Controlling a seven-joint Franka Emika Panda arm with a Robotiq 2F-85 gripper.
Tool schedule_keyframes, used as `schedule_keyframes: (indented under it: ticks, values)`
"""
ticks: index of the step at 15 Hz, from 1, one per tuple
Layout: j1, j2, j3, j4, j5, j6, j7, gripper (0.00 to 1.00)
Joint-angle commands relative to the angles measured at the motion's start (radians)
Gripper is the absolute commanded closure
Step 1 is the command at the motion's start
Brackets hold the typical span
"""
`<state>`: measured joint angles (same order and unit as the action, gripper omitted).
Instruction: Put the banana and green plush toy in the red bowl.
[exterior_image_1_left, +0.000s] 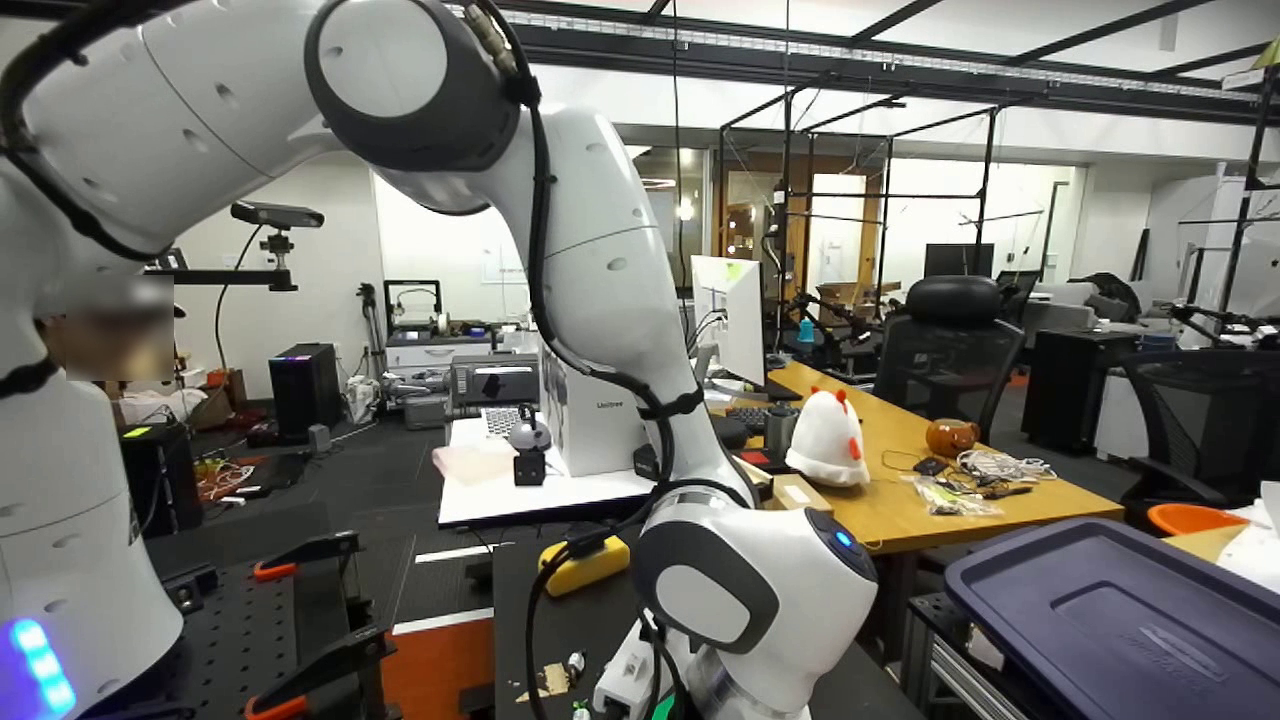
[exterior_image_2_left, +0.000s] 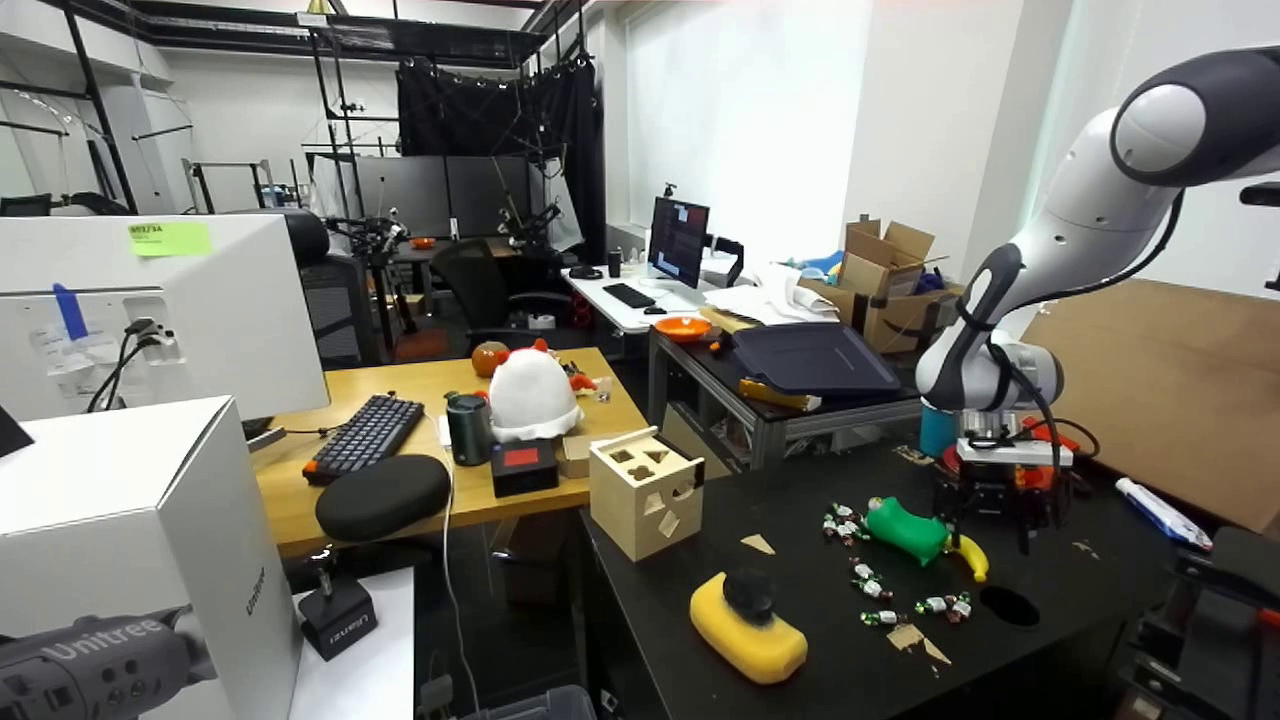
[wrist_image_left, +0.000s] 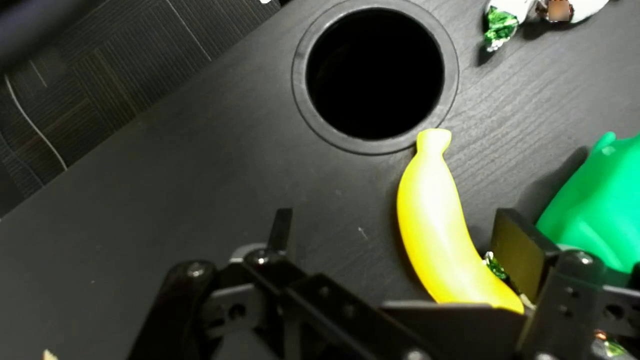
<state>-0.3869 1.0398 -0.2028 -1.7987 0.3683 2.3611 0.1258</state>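
The yellow banana (wrist_image_left: 437, 215) lies on the black table in the wrist view, one end close to the round hole. My gripper (wrist_image_left: 395, 220) stands open with its fingers on either side of the banana, nearer the right one. Right of that finger lies the green plush toy (wrist_image_left: 600, 205), partly cut off by the frame. In an exterior view the gripper (exterior_image_2_left: 988, 535) points down beside the banana (exterior_image_2_left: 970, 558) and the green plush toy (exterior_image_2_left: 905, 530). Red parts (exterior_image_2_left: 1040, 475) show behind the gripper; whether they are the red bowl I cannot tell.
Wrapped candies (exterior_image_2_left: 868, 580) lie scattered around the toy. A round hole (exterior_image_2_left: 1010, 606) opens in the table. Farther off stand a wooden block with holes (exterior_image_2_left: 640, 510) and a yellow object with a black top (exterior_image_2_left: 745, 635). A teal cup-like thing (exterior_image_2_left: 937, 430) stands behind.
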Motion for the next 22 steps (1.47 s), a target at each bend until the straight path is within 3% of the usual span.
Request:
schedule_keyframes:
  ticks: [1,3,11,22]
  values:
    - [0.012,-0.005,-0.007,-0.019,-0.025,0.036,0.018,0.25]
    - [0.01,-0.005,-0.005,-0.019,-0.025,0.038,0.019,0.32]
    - [-0.008,-0.02,0.012,-0.03,-0.01,0.013,0.009,0.95]
    - [-0.027,-0.033,0.06,-0.024,0.019,-0.039,-0.001,0.94]
